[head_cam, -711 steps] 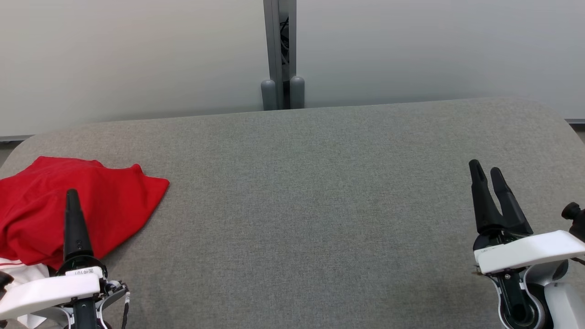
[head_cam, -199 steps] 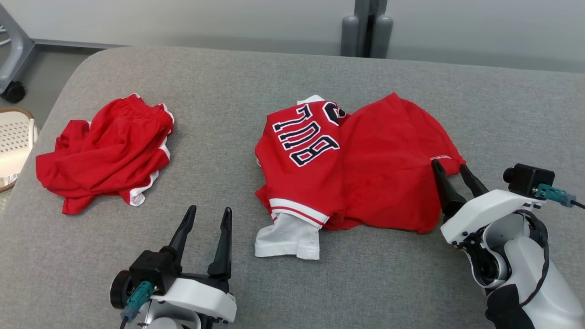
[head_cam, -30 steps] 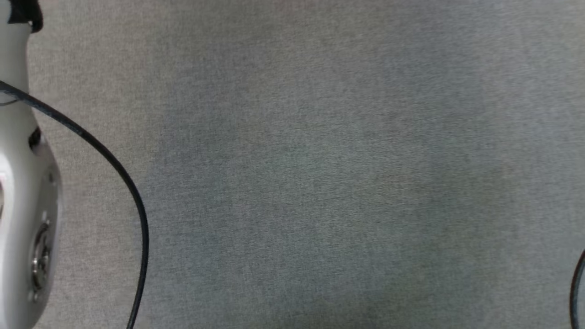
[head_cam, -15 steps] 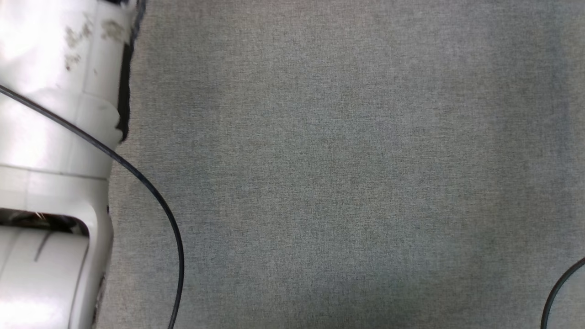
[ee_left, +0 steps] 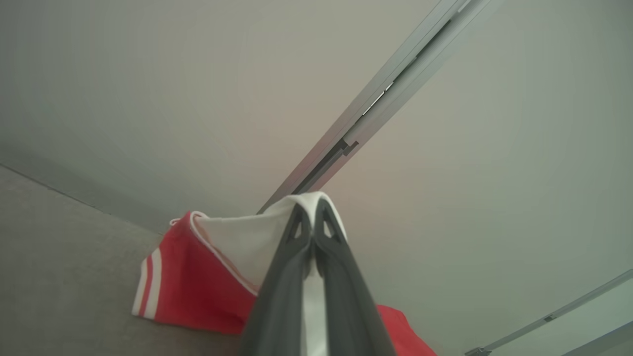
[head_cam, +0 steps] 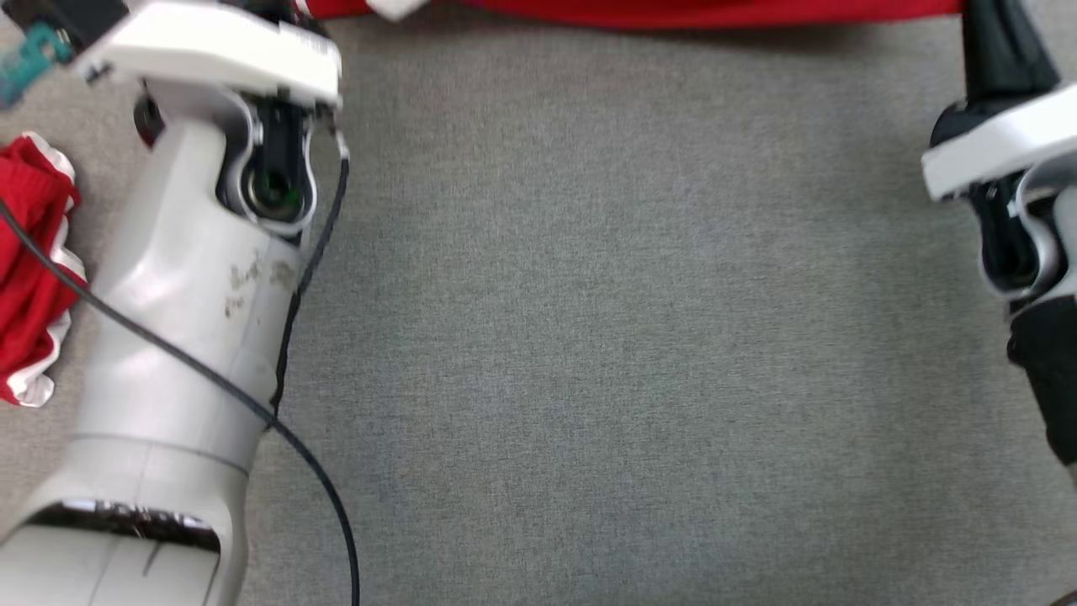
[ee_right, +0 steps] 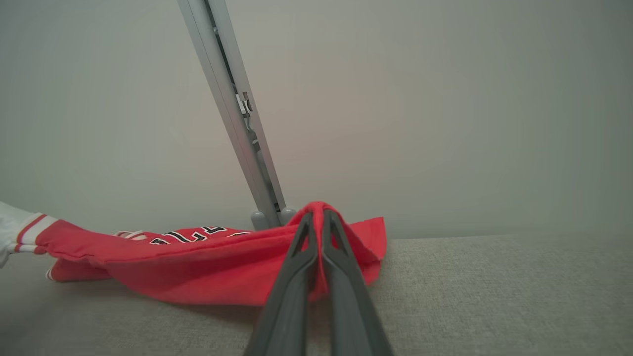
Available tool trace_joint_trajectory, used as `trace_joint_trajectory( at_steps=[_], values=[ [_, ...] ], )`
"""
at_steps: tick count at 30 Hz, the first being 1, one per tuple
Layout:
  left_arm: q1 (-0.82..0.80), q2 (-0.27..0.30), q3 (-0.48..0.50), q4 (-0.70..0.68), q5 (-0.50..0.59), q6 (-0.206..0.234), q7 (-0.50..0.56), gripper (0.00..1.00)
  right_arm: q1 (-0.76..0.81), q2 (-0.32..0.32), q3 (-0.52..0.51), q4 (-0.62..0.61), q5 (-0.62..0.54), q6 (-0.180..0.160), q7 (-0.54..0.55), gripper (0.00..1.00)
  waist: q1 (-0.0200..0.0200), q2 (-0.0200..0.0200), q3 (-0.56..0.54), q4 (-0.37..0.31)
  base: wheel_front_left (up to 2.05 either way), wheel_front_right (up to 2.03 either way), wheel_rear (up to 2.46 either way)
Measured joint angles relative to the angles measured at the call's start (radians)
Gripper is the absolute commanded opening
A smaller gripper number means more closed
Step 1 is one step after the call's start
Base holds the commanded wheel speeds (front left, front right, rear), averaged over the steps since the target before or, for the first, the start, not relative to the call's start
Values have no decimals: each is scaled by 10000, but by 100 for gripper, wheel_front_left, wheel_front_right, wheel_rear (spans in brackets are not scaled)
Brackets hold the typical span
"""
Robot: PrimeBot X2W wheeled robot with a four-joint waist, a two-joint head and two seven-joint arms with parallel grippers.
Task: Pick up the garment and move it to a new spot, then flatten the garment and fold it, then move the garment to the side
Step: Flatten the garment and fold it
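The garment is a red jersey with a white sleeve and dark lettering. Its near edge [head_cam: 673, 10] runs along the top of the head view, stretched between my two arms. My left gripper [ee_left: 311, 217] is shut on the white sleeve [ee_left: 237, 242], lifting it off the table. My right gripper [ee_right: 317, 217] is shut on a fold of the red cloth [ee_right: 207, 267], which sags to the table behind it. In the head view my left arm [head_cam: 193, 278] and right arm [head_cam: 1010, 168] reach up past the top edge.
A second red piece with white trim [head_cam: 29, 252] lies crumpled at the left, beside my left arm. The grey fabric table [head_cam: 631, 337] spreads between the arms. A black cable [head_cam: 210, 379] hangs across my left arm. A grey partition post [ee_right: 232, 113] stands behind the table.
The head view has shifted, so both wrists, the jersey's near edge and the crumpled red piece now show. Both grippers have closed.
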Motion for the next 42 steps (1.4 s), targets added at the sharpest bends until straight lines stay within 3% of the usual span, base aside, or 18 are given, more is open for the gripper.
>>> trace_joint_trajectory(
  at_steps=[5, 14, 28, 36, 42],
  values=[
    [1144, 4, -31, 236, 468, -81, 2, 0, 736, 79, 311, 232, -176, 0, 0, 0, 0, 0, -698, -40, 0, 0, 0],
    [2639, 44, -1344, 525, 1801, -132, 4, 0, 1592, -21, 1034, 1078, -443, 0, 0, 0, 0, 0, -1738, 109, 0, 0, 0],
    [4605, 637, -2715, 1346, 2855, -161, 366, 0, 2323, -445, 2938, 2347, -405, 2, 0, 0, 0, 0, -3144, 254, 0, 0, 0],
    [5091, 1024, -3438, 1252, 3336, -163, 734, 0, 2454, -765, 4079, 2880, 428, 2, 0, 0, 0, 0, -3534, 257, 0, 0, 0],
    [5559, 1522, -4025, 617, 3467, -163, 1442, 0, 2646, -1137, 5338, 2466, 1419, 2, 539, 0, 0, 0, -3877, 159, 0, 0, 0]
  ],
)
